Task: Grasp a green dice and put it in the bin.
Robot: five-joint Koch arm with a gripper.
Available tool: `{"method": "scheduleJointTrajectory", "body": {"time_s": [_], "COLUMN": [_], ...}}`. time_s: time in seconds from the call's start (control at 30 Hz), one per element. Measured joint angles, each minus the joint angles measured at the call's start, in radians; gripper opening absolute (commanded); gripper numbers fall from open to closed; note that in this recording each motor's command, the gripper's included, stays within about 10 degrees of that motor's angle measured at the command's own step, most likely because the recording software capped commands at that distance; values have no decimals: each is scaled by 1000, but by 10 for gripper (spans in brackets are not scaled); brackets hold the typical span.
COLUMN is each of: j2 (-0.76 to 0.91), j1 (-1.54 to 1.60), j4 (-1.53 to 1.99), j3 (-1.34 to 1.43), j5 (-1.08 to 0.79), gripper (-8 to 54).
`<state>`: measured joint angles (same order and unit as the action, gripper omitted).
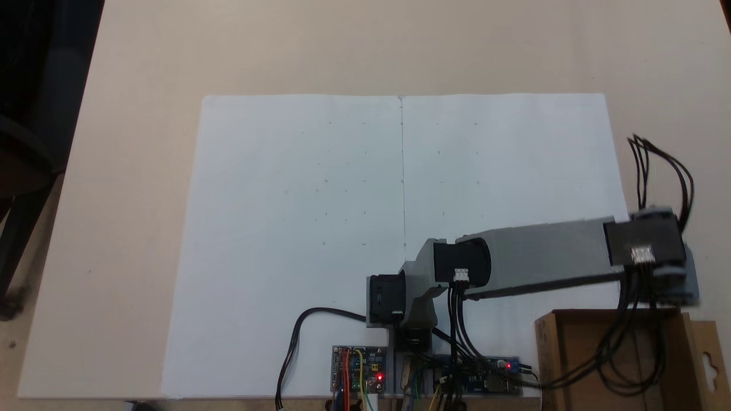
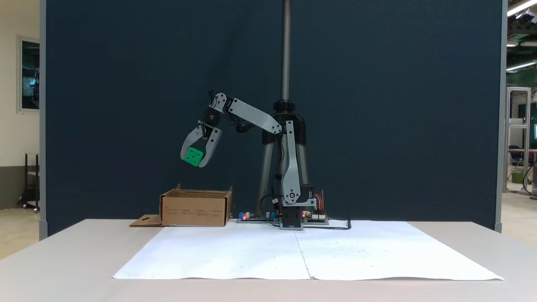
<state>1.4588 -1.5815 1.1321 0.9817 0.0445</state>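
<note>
Green dice (image 2: 194,156) clamped in gripper (image 2: 193,161)

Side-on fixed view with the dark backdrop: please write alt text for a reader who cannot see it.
The gripper holds the green dice in the air, higher than the open cardboard bin on the table but not yet over it. The arm reaches left in a fixed view from its base at the back edge of white paper sheets.

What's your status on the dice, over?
Gripper shut on green dice. Held higher than the bin, not yet over it. Nothing between them.
</note>
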Motion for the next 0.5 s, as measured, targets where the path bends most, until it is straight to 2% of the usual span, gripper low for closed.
{"method": "scheduleJointTrajectory", "body": {"time_s": [0.5], "j2": [-268], "j1": [-230], "j4": [-26], "j3": [31], "j5": [-230], "gripper": [119]}}
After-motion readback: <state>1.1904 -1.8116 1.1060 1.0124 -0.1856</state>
